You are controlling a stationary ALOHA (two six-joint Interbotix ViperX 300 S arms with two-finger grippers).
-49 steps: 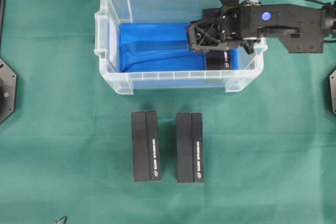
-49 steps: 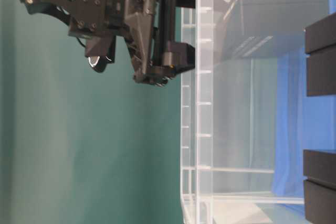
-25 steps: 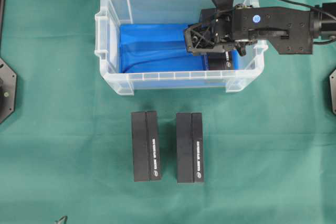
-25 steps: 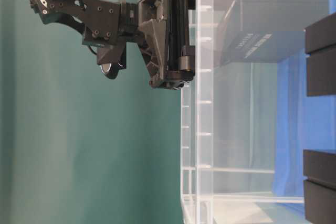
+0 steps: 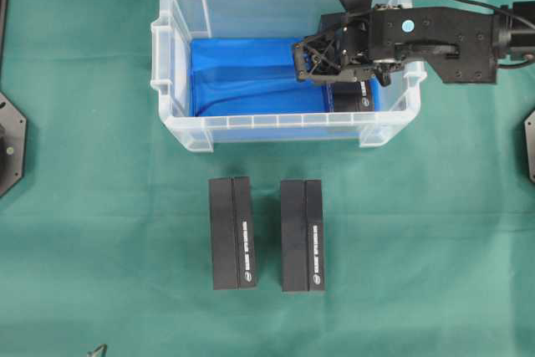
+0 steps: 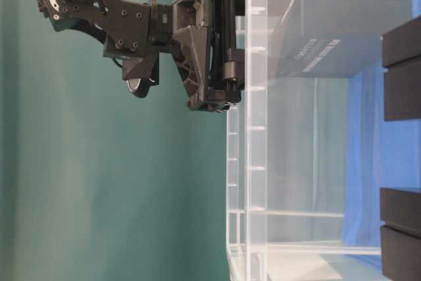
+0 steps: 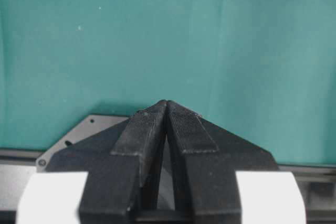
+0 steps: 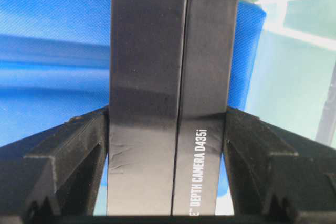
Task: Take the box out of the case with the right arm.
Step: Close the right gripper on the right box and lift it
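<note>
The clear case [image 5: 180,56] with a blue floor stands at the back of the green cloth. A black box [image 5: 351,98] labelled "depth camera" stands at its right end, mostly under my right gripper [image 5: 324,63]. In the right wrist view the box [image 8: 168,51] fills the gap of the right gripper [image 8: 167,116], and both fingers [image 8: 84,150] press its long sides. The table-level view shows that gripper [image 6: 217,37] reaching over the case wall [image 6: 256,162], with the box [image 6: 348,24] behind the plastic. My left gripper [image 7: 167,102] is shut on nothing over bare cloth.
Two more black boxes [image 5: 232,233] [image 5: 302,235] lie side by side on the cloth in front of the case. The case's left half shows only blue lining [image 5: 242,77]. Black mounting plates [image 5: 10,144] sit at the table's left and right edges.
The right gripper's jaws have narrowed from wide open onto the box's sides. The arm shifted slightly to the left and further into the case. The left gripper has not moved.
</note>
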